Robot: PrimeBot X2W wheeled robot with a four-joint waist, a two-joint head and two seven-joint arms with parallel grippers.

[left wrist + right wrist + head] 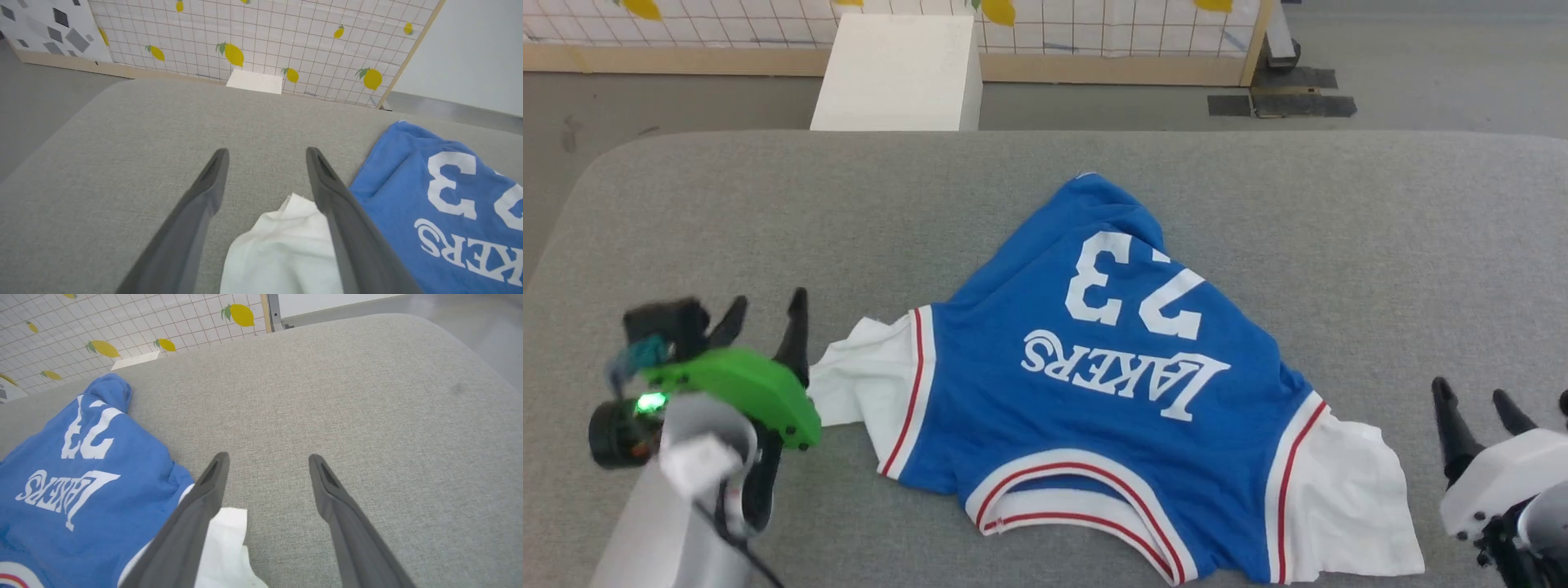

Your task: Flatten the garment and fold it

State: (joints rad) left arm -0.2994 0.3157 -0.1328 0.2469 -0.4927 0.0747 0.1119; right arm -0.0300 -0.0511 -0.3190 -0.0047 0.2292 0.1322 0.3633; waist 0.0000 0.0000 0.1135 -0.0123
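The garment point(1111, 367) lies on the grey table point(1339, 212), centre-near, print side up w/ lettering upside down from the head view. Its collar is toward the near edge and the hem is bunched into a point at the far end. Long axis runs near-to-far, leaning a bit left at the far tip; the sleeves stick out left & right. Left end effector point(765, 314) is released, fingers spread w/ nothing clamped. It sits just left of the white left sleeve point(282, 245), whose tip lies between the fingers low down in the left wrist view. Right end effector point(1474, 400) is also released, just right of the right sleeve point(1347, 490), approx beside its edge. Left arm looks nearer its sleeve. Judging by the bunched hem, flattening isn't done yet, and the next pull probably goes outward on the sleeves.
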